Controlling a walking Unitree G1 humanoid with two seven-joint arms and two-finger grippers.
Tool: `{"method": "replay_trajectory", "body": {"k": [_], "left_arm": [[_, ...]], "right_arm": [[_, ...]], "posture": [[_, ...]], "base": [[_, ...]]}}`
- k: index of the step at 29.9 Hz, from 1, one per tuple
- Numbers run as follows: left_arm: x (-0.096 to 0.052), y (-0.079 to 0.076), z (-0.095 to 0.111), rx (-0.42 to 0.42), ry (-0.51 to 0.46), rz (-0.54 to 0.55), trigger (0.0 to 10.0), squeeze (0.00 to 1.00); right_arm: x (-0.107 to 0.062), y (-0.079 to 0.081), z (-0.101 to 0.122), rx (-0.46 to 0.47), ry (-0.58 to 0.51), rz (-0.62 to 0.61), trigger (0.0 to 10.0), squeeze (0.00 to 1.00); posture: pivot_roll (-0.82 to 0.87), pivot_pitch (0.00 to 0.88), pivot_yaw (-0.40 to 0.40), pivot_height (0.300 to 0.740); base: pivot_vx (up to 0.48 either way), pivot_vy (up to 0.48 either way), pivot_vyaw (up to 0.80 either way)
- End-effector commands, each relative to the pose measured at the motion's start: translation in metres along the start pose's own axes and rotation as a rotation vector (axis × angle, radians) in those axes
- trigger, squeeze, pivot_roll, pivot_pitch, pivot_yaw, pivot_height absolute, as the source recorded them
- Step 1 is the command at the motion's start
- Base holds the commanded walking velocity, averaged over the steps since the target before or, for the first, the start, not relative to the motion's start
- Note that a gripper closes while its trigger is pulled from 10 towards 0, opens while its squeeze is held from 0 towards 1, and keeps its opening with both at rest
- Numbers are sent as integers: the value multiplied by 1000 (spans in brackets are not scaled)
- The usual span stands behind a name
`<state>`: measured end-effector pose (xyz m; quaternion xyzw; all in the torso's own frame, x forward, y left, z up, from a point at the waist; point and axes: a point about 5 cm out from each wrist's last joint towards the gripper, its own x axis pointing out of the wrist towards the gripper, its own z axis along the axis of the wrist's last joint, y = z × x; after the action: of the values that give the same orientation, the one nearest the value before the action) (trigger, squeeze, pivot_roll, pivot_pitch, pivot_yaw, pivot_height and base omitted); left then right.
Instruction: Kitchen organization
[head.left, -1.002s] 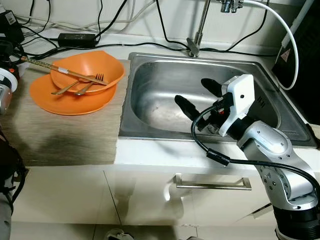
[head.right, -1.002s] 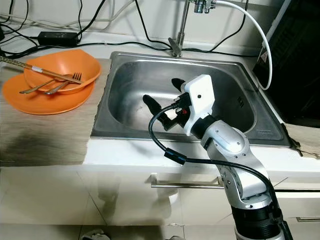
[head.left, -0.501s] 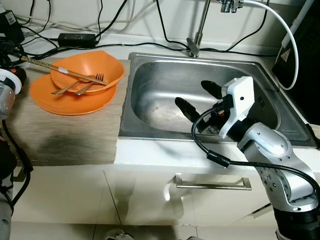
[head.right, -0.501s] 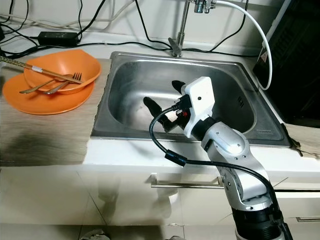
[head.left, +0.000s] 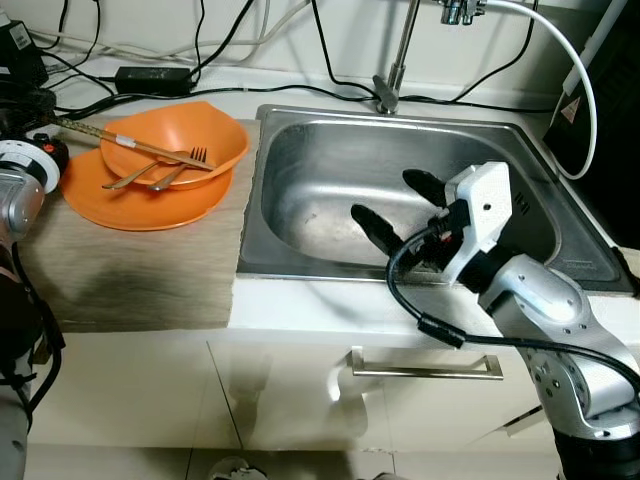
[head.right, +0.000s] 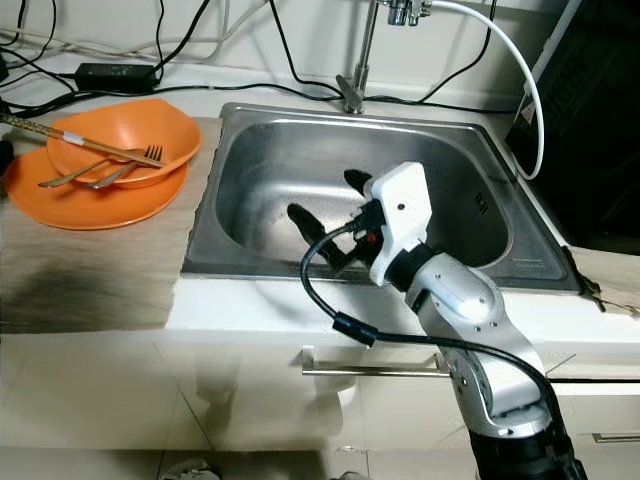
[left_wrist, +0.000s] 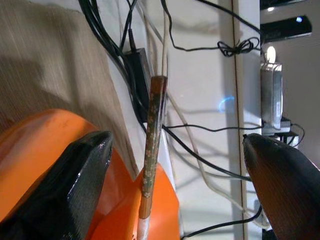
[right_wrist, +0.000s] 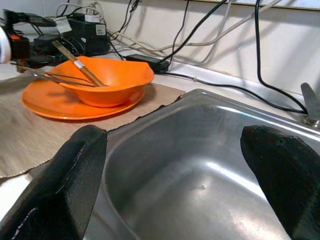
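Note:
An orange bowl (head.left: 218, 150) sits on an orange plate (head.left: 110, 205) on the counter left of the steel sink (head.left: 300, 160). Brown chopsticks (head.left: 110, 136) lie across the bowl, along with a fork (head.left: 190, 160) and a spoon (head.left: 125, 180). At the far left, my left gripper (left_wrist: 177, 145) is open, with the outer end of the chopsticks (left_wrist: 152, 130) between its fingers but untouched. My right gripper (head.left: 392, 200) hangs open and empty over the sink's front part, fingers (right_wrist: 80, 170) pointing toward the bowl (right_wrist: 112, 77).
A wood-grain mat (head.left: 130, 270) covers the counter under the plate. The faucet (head.left: 390, 90), black cables and a power adapter (head.left: 155, 77) run along the back wall. A white hose (head.left: 575, 60) and a black appliance (head.right: 590, 120) stand at the right. A cabinet handle (head.left: 425, 368) sits below.
My left arm has come in from the left edge toward the chopsticks' end. My right gripper has sunk slightly and drawn back toward the sink's front edge.

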<state>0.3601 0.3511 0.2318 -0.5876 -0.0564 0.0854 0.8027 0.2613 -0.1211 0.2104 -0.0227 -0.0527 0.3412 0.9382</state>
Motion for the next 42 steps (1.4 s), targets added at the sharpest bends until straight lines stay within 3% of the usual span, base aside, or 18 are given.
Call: {"method": "replay_trajectory", "body": {"k": [1,12,14,15,16,17,18,31,38,39,40,41,42], "left_arm": [[2,-1,-6,26,23,0,10000,1000],[6,-10,-8,112,12,-14,10000,1000],[6,-13,-7,121,8,-24,10000,800],[6,-13,-7,121,8,-24,10000,800],[6,-15,-6,131,5,-30,10000,149],[6,-15,-6,131,5,-30,10000,149],[7,-16,-6,137,1,-35,10000,0],[11,-39,-4,191,-37,-101,10000,0],[11,-41,-1,202,-53,-102,10000,0],[11,-41,1,206,-59,-101,6980,0],[11,-41,1,211,-62,-100,3137,0],[11,-42,2,214,-63,-99,3137,0],[11,-42,2,216,-63,-100,0,0]], "right_arm": [[-4,-1,4,-8,0,-2,10000,0],[-2,11,11,-8,11,115,10000,0],[-3,11,13,-8,13,119,10000,0],[-3,11,13,-8,13,119,10000,0],[-4,10,14,-8,14,120,10000,0],[-4,10,14,-8,14,120,10000,0],[-4,10,14,-7,15,121,10000,0],[-3,11,18,13,26,137,10000,0],[-3,11,18,17,26,135,10000,0],[-3,11,18,18,26,134,10000,0],[-2,11,18,18,26,134,10000,0],[-2,11,18,18,27,134,10000,0],[-1,11,18,18,27,135,10000,0]], "posture": [[-113,89,-36,740],[-143,150,-59,740],[-144,161,-66,740],[-144,161,-66,740],[-146,167,-70,740],[-146,167,-70,740],[-147,175,-74,740],[-162,219,-89,740],[-161,217,-89,740],[-161,215,-89,740],[-161,215,-91,740],[-161,214,-91,740],[-161,215,-92,740]], "base": [[0,0,0],[0,0,0],[0,0,0],[0,0,0],[0,0,0],[0,0,0],[0,0,0],[0,0,0],[0,0,0],[0,0,0],[0,0,0],[0,0,0],[0,0,0]]}}
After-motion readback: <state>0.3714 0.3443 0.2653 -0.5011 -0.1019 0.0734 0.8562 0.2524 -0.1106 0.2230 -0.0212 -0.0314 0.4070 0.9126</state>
